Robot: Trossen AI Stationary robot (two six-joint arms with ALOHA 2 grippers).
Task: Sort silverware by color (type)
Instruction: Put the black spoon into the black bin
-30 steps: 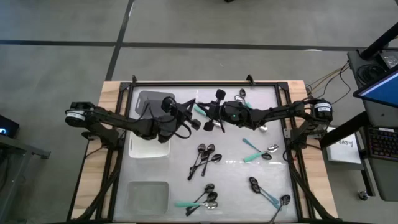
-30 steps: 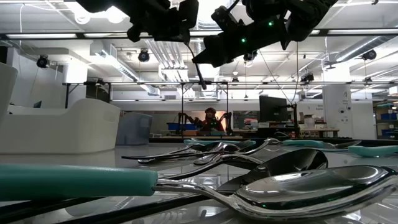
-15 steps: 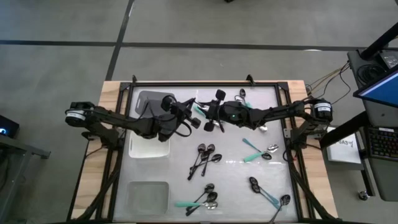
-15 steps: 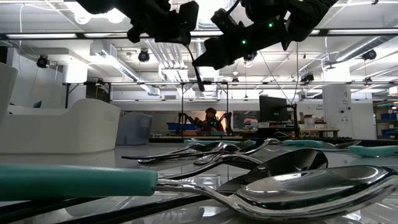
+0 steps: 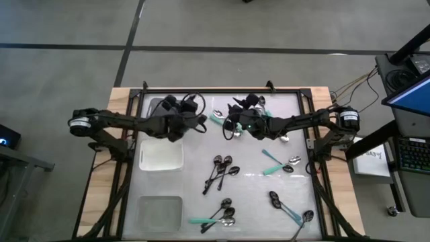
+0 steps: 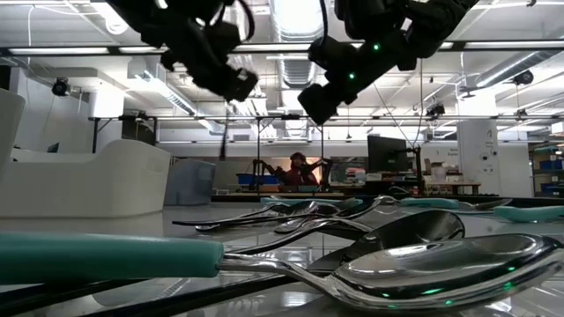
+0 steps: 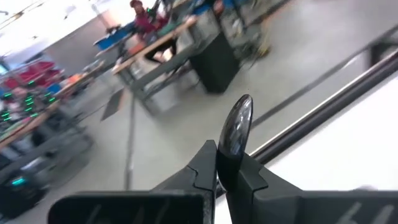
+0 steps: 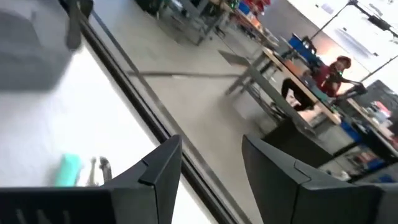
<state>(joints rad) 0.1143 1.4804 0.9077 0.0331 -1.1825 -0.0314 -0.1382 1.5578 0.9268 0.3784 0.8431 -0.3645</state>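
I see the table (image 5: 295,144) with spoons (image 5: 222,168) scattered across its middle and near side. My left gripper (image 7: 222,163), raised above the far grey bin, pinches a black spoon (image 7: 236,124). My right gripper (image 8: 208,158) gapes empty mid-table.

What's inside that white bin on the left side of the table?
The white bin shows only a bare white floor from above; no spoon is visible in it. From table height its near wall hides the inside. The grey bin behind it is partly covered by the left arm.
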